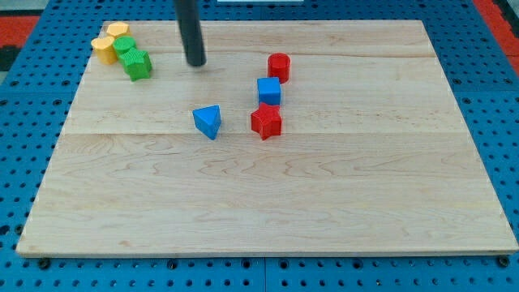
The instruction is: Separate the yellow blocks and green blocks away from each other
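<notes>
Two yellow blocks sit at the board's top left: one [118, 30] at the very corner and one [103, 49] just below and left of it. Two green blocks touch them: a small one [124, 45] wedged between the yellows and a star-like one [138, 64] below right of it. All four form one tight cluster. My tip [195, 62] stands on the board to the right of the cluster, about a block's width or more from the green star, touching nothing.
A red cylinder [279, 66], a blue cube [269, 91] and a red star-like block [266, 122] form a column right of centre. A blue triangular block [208, 122] lies left of them. The wooden board [268, 203] rests on a blue pegboard.
</notes>
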